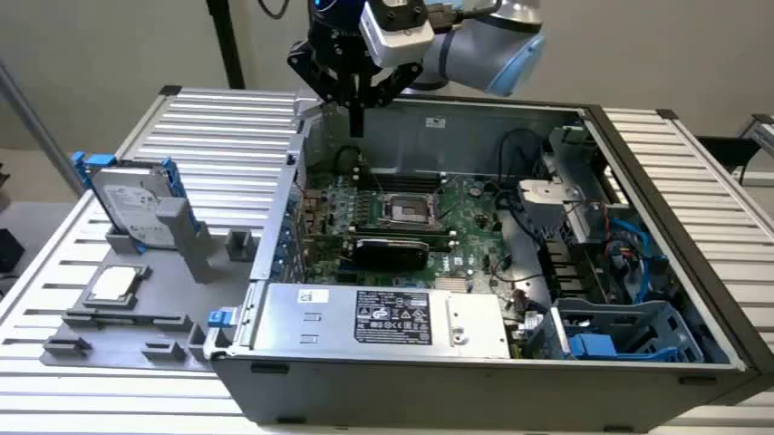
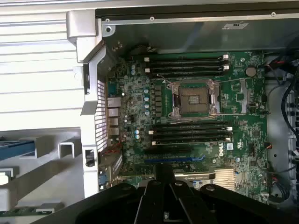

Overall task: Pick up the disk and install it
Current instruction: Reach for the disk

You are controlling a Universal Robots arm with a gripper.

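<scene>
hovering: gripper clenched, empty, above motherboard
disk: upright in stand, untouched, well apart
pickup calls for: jaws released first

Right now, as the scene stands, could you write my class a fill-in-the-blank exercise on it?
The gripper hangs above the open computer case with its fingers ___.
The disk stands outside the case, on the exterior view's ___.
The disk's plastic carrier is coloured ___.
Missing words: shut; left; blue.
</scene>
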